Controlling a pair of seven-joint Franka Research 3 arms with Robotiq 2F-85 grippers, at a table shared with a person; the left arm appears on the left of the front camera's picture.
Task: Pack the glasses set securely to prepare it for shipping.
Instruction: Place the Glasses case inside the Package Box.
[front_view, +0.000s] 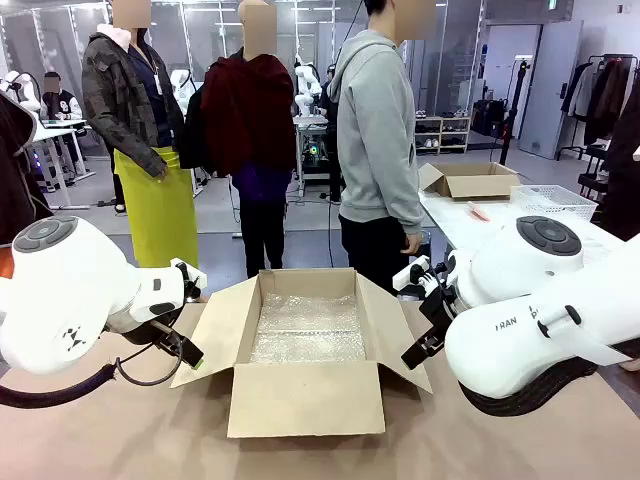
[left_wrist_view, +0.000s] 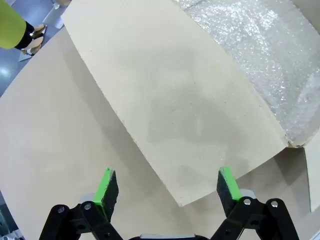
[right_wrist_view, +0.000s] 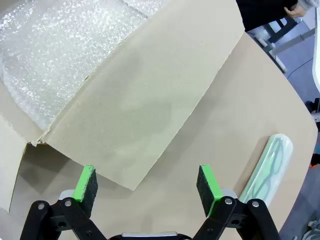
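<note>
An open cardboard box stands mid-table, lined with bubble wrap. One pale mint-green case of the glasses set lies flat on the table beyond the box's right flap, just right of my right gripper. That gripper is open and empty, hovering over the flap's corner. My left gripper is also open and empty, above the lower edge of the box's left flap. In the front view the arms flank the box, with the left gripper and right gripper beside the flaps.
A person in a grey hoodie stands at the far side of the table, behind the box. A second table at the back right holds another open box and a white basket. Bare tan tabletop lies in front of the box.
</note>
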